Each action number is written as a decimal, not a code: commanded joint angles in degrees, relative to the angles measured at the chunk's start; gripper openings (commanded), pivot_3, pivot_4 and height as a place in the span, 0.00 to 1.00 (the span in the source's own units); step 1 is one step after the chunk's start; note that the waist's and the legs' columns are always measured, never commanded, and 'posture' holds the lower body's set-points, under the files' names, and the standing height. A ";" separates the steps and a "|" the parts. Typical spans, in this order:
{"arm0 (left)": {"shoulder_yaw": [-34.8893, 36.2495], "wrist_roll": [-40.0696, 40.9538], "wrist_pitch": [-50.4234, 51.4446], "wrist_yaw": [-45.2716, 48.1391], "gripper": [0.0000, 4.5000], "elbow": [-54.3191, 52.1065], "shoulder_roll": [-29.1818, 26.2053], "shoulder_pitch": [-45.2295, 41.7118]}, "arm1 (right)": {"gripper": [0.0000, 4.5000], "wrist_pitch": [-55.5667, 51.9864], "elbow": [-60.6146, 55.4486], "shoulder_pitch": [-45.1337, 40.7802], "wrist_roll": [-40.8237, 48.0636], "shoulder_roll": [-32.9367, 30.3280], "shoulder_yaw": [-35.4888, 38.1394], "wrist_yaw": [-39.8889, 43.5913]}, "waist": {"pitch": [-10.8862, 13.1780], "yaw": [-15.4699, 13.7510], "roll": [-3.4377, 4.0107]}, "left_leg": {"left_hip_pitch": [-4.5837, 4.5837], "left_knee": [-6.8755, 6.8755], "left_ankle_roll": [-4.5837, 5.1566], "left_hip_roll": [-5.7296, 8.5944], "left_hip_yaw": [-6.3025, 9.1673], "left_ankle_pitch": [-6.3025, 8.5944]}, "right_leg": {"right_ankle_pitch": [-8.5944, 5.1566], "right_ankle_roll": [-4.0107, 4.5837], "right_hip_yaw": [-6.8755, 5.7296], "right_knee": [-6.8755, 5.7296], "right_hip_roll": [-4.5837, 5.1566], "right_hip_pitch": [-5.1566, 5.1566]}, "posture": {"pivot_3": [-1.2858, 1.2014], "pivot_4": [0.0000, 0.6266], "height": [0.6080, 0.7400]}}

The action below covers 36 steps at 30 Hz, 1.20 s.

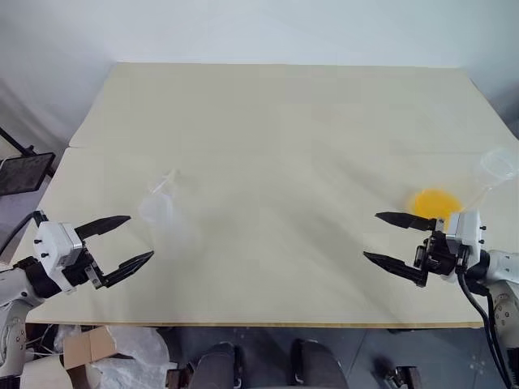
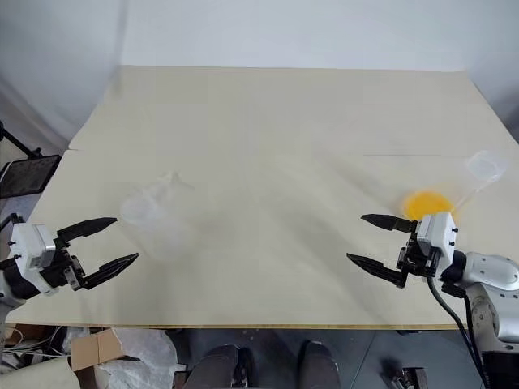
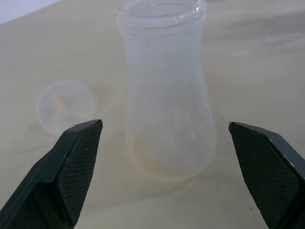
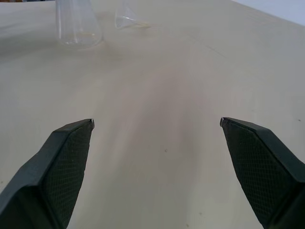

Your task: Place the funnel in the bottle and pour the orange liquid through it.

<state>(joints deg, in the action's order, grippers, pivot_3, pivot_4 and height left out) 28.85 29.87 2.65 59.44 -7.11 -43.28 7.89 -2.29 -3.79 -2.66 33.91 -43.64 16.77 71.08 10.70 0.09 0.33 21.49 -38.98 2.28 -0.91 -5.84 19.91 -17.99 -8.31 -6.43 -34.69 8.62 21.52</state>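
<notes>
Nothing is done yet: my left gripper point(image 1: 122, 241) and right gripper point(image 1: 395, 240) gape empty; funnel point(image 3: 64, 106) lies beside the bottle point(image 3: 167, 102) at left; orange liquid point(image 1: 436, 202) waits at right.

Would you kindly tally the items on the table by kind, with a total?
Bottle: 1
Funnel: 1
Vessel holding the orange liquid, standing upright near the table edge: 1
Total: 3
</notes>
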 commanded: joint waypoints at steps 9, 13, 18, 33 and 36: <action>1.11 1.67 0.88 -3.38 1.00 -1.53 2.67 -0.77 | 0.99 1.45 -0.15 -0.92 -0.28 2.30 0.54 -1.51 | 0.00 -0.01 0.00 | -0.01 -0.01 0.00 0.00 -0.01 0.00 | 0.00 0.00 -0.01 -0.04 -0.02 0.00 | 0.52 0.24 1.00; 2.38 1.96 1.15 -5.76 1.00 -1.48 4.48 0.34 | 0.99 0.87 -0.94 -3.02 0.04 3.82 -0.95 -2.57 | 0.00 0.04 0.00 | -0.02 -0.02 0.00 0.00 -0.01 0.00 | 0.00 0.00 0.00 -0.06 -0.02 0.00 | 0.52 0.24 1.00; 6.25 2.89 -0.44 -8.38 1.00 1.47 8.28 3.42 | 0.99 -1.01 -3.02 -8.01 1.18 6.85 -3.63 -4.65 | 0.00 0.41 0.00 | -0.06 -0.02 0.00 -0.03 -0.03 0.00 | 0.00 0.00 0.02 -0.08 -0.05 0.00 | 0.52 0.24 1.00; 9.24 7.46 -0.12 -6.63 1.00 2.93 11.90 10.50 | 0.99 -6.22 -9.26 -13.53 3.26 9.19 -8.25 -5.27 | -0.01 0.09 -0.04 | -0.06 -0.06 0.04 -0.02 0.01 0.15 | 0.00 0.00 0.04 -0.08 0.07 0.01 | 0.52 0.24 1.00; 6.14 10.47 4.73 -6.41 1.00 -2.73 10.64 8.69 | 0.99 -5.64 -8.19 -11.30 2.61 7.71 -6.46 -4.84 | -0.01 -0.18 -0.05 | -0.06 -0.06 0.03 -0.02 0.05 0.17 | 0.00 0.00 0.06 -0.09 0.08 0.00 | 0.52 0.24 1.00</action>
<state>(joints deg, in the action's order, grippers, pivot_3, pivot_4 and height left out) 35.58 38.01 5.82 52.70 -5.88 -31.64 17.02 -8.80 -11.20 -14.74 36.42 -34.75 8.02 65.75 10.70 -0.09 0.28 21.44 -39.04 2.32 -0.91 -5.75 20.08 -17.99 -8.31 -6.34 -34.80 8.72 21.50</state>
